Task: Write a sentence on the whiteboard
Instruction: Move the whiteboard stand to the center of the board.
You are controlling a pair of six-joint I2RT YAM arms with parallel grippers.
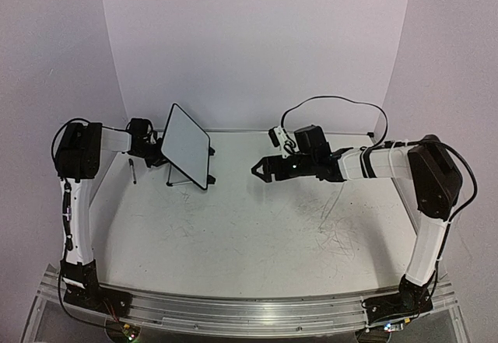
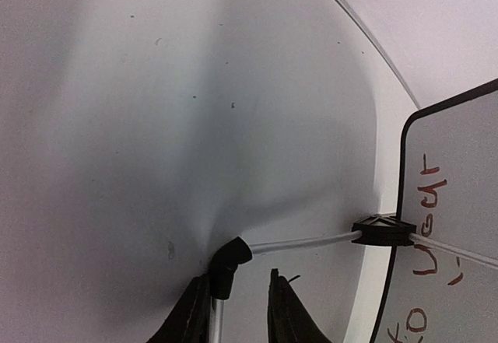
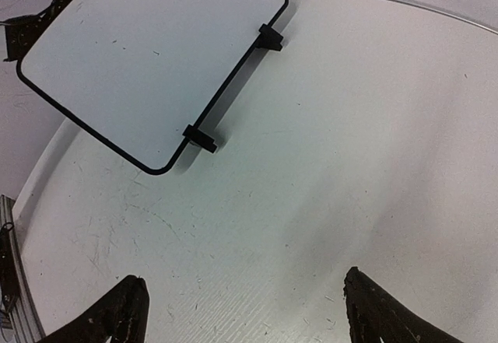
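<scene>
The whiteboard stands tilted on a thin wire stand at the back left of the table. The face seen in the right wrist view is blank. The writing is partly in view. In the left wrist view the board's near face carries reddish-brown letters. My left gripper sits behind the board. Its jaws are narrowed around the stand's metal leg with the black elbow, which lies against one finger, with a gap to the other. My right gripper hovers mid-table, open and holding nothing, pointing at the board.
A thin dark pen lies on the tabletop left of the board, beside my left arm. Grey scuffs and scribbles mark the table at the right. The curved white backdrop rises just behind the board. A metal rail runs along the near edge.
</scene>
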